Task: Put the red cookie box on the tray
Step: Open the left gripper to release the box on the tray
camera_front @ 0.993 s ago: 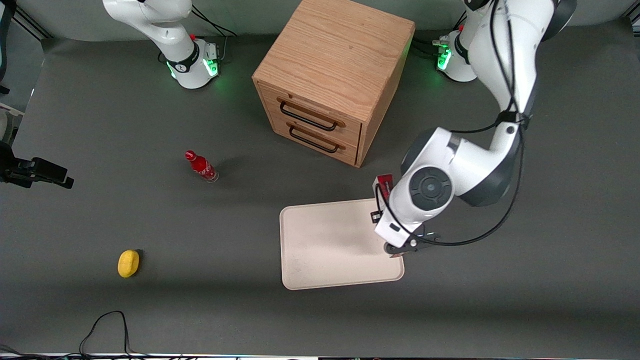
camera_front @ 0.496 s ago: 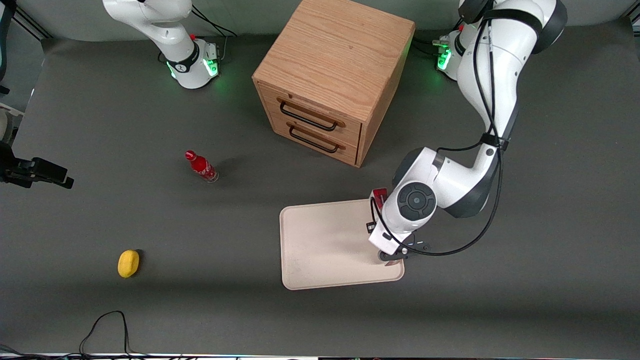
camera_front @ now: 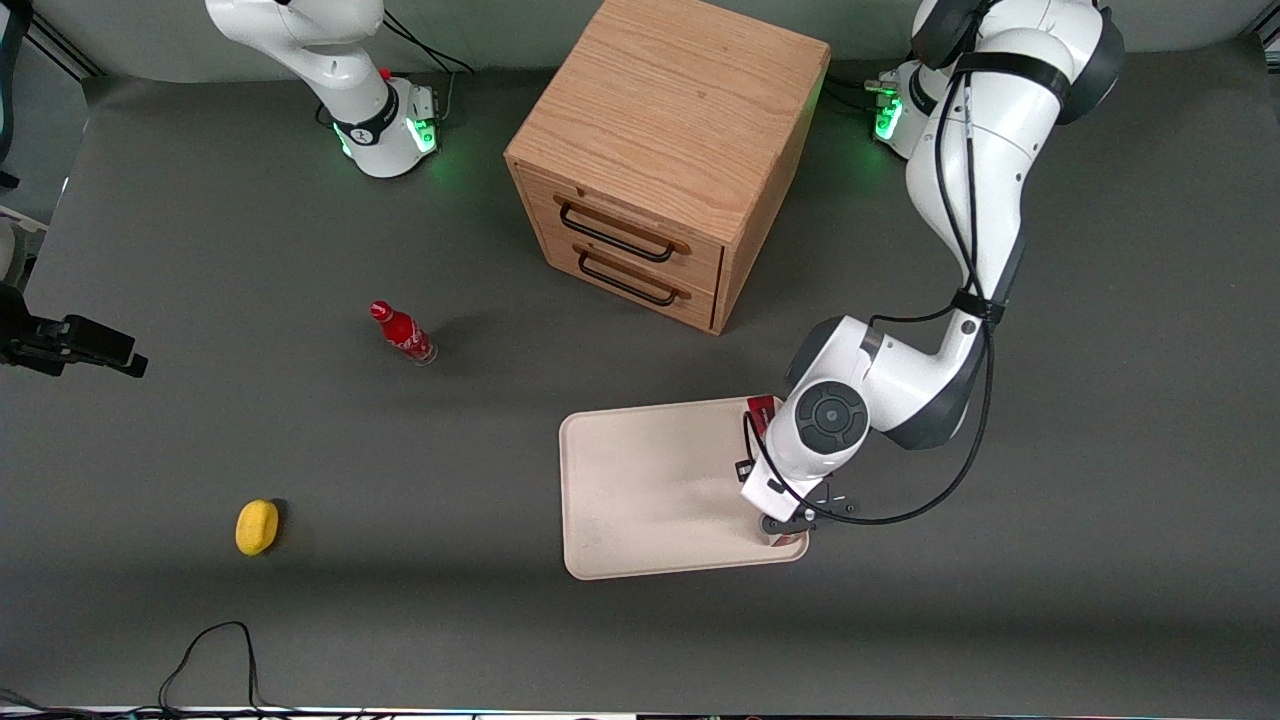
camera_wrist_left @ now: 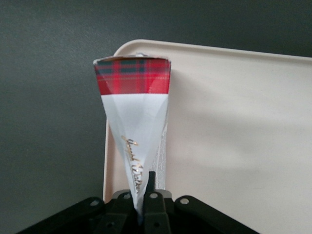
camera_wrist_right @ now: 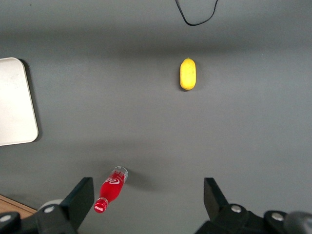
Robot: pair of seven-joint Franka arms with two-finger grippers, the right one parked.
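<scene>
Red tartan cookie box (camera_wrist_left: 134,78) in fingers (camera_wrist_left: 146,207), over smooth cream tray (camera_wrist_left: 234,146).

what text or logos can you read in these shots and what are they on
Cookie box, held in the gripper over the tray edge: gold cursive script on its white panel, not legible.
Red bottle: white script logo, too blurred to read for sure.
Drawer cabinet, yellow object: no text.
</scene>
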